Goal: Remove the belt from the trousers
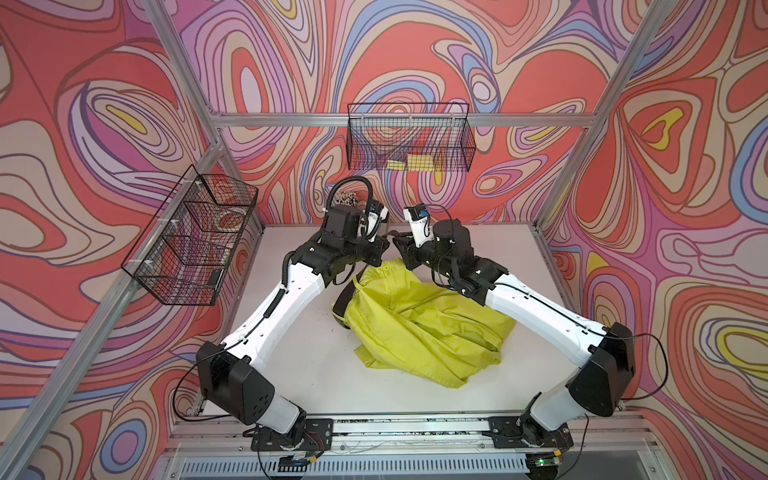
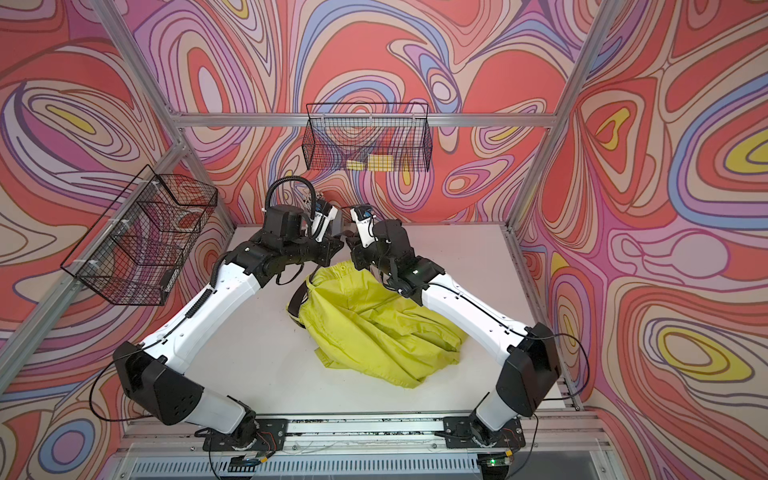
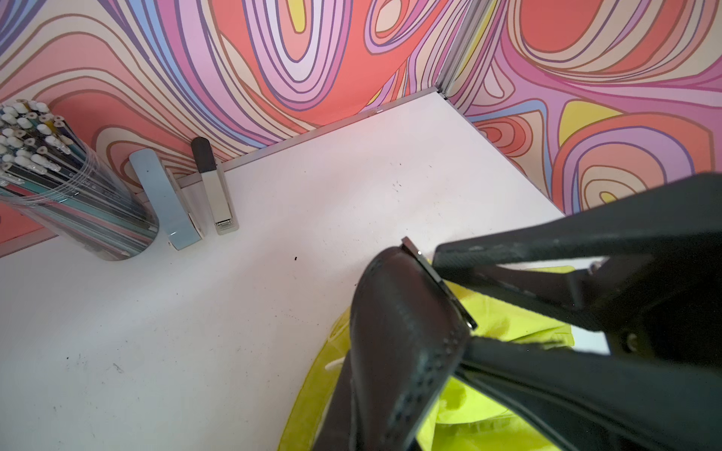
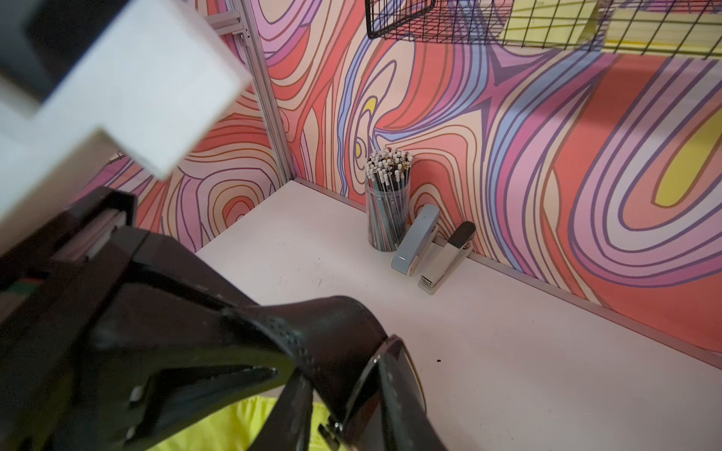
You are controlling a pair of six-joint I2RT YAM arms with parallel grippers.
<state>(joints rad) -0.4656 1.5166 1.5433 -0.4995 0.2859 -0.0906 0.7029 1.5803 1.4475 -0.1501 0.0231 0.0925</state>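
Fingers [image 3: 566, 238] of the left gripper [image 3: 453, 298] are pinched tight on the belt [image 3: 398, 332] right at its buckle [image 4: 396, 390], and the right gripper [image 4: 269, 339] has its fingers [image 4: 218, 377] part open at the perforated strap just beside, so only the left one holds the belt up off the table [image 1: 291, 365]. Closest to me, the left arm [image 1: 270, 316] and right arm [image 1: 540, 316] rise from the rail [image 1: 415, 428] at the front edge and lean inward. Between them the trousers [image 1: 419, 328] lie in a crumpled yellow-green heap on the white top, waist end toward the back. A dark loop of the belt shows at the heap's edge on the left arm's side, and the strap climbs from the waist to where the two grippers meet, above the far half of the table. Beyond that, against the back wall, a pale blue stapler [image 4: 416, 238] and a white stapler [image 4: 449, 257] lean side by side next to a clear cup of pencils [image 4: 386, 218]. Higher on that wall hangs a wire basket [image 1: 409, 137] with yellow pads [image 1: 419, 162] in it; a second basket [image 1: 191, 237] hangs on the side wall by the left arm.
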